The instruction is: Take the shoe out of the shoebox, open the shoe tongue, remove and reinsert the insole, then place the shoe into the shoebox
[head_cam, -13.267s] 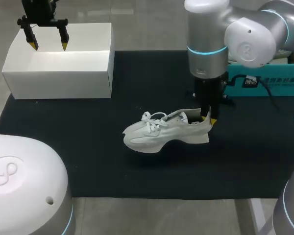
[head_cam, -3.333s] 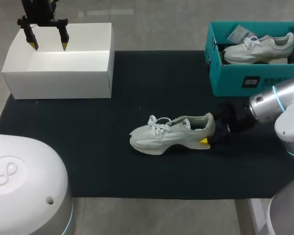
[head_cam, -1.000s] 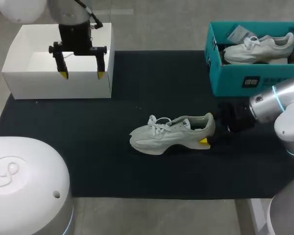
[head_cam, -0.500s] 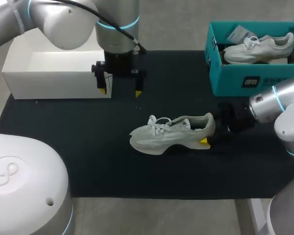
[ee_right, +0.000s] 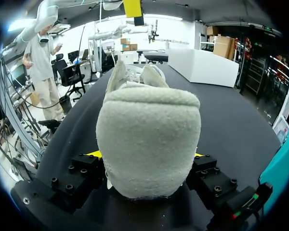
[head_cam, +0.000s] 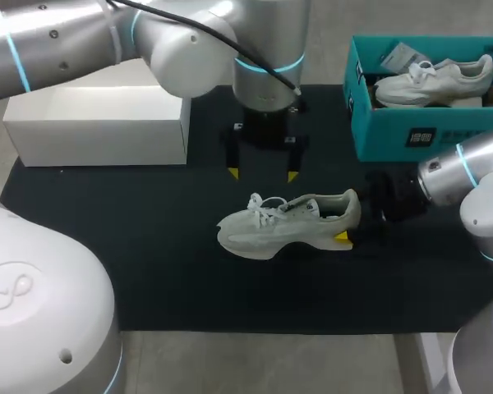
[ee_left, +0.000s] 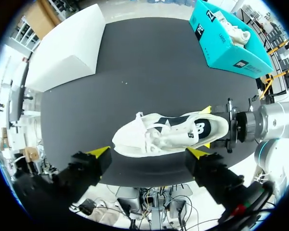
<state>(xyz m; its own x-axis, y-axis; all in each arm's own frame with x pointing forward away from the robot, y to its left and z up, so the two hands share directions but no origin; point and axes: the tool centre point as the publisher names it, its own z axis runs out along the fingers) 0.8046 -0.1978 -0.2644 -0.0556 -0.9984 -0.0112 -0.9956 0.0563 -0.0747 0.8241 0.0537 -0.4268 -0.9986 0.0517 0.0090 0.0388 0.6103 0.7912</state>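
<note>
Head view, shoe: we see the white shoe upright on its sole near the middle of the black mat, toe toward our left and heel toward our right.
Head view, right gripper: our right gripper lies low at the heel, and its fingers are closed on the heel from two sides. One yellow tip shows at the sole's back edge; the right arm comes in from the right.
Head view, left gripper: our left gripper hangs just behind the laces, apart from the shoe. Its fingers are spread wide and hold nothing. The left arm crosses in from the left.
Head view, teal shoebox: the teal shoebox stands at the far right edge of the mat, well apart from the shoe. A second shoe lies inside it.
Head view, white box: the white box sits at the mat's far left corner.

Left wrist view, shoe: we look down on the shoe, which lies ahead of our spread fingers and touches neither. The tongue and laces face up.
Left wrist view, right gripper: its yellow tips sit on either side of the heel, against it.
Left wrist view, boxes: the white box and the teal shoebox stand beyond the shoe, at opposite sides of the mat.

Right wrist view, shoe: the rounded heel fills the space between our fingers. A sliver of yellow shows at each side of it, pressed close.
Right wrist view, left gripper: one yellow fingertip hangs above the shoe's far end.
</note>
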